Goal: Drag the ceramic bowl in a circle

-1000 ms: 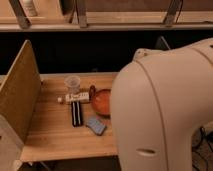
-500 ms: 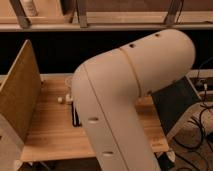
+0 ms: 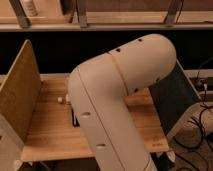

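Note:
My white arm (image 3: 115, 100) fills the middle of the camera view and covers most of the wooden table (image 3: 50, 135). The red-orange ceramic bowl is hidden behind the arm. The gripper is out of view. Only a small white end (image 3: 61, 99) of an object and a sliver of a dark object (image 3: 74, 120) show at the arm's left edge.
A tall cork board panel (image 3: 20, 95) stands along the table's left side. A dark angled panel (image 3: 172, 100) stands at the table's right. Cables (image 3: 202, 130) lie on the floor to the right. A shelf rail (image 3: 100, 22) runs across the back.
The arm has swung further across the view, shifting left and lower, and now covers the bowl, cup and other items that showed one second ago.

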Motion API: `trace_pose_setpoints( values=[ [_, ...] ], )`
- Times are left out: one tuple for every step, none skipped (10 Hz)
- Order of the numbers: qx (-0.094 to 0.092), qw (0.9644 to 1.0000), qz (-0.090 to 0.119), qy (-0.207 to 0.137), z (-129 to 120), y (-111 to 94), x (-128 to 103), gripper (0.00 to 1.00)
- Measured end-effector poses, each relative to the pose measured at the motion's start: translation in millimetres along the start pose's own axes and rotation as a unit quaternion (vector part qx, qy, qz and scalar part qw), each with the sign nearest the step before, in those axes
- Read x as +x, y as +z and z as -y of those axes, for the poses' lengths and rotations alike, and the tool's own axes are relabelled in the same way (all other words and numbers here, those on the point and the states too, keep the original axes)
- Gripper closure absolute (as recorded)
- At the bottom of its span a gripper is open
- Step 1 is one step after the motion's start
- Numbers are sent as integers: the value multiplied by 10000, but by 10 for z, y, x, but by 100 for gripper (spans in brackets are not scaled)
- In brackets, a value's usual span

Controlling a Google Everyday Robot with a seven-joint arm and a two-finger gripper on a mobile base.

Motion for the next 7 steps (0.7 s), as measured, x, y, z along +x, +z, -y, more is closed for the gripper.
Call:
trace_pose_setpoints(
  values=[
    [12,10000,18,4,8,30,0,20],
    [73,9999,75,17,55,102,-4,20],
    [150,9998,123,33,115,157,2,20],
    [262,9994,223,20,229,251,22,20],
    [307,9991,302,-27,306,314,48,20],
    [342,9988,339,-60,357,358,84,20],
    [406,9983,406,-82,399,402,90,20]
  ],
)
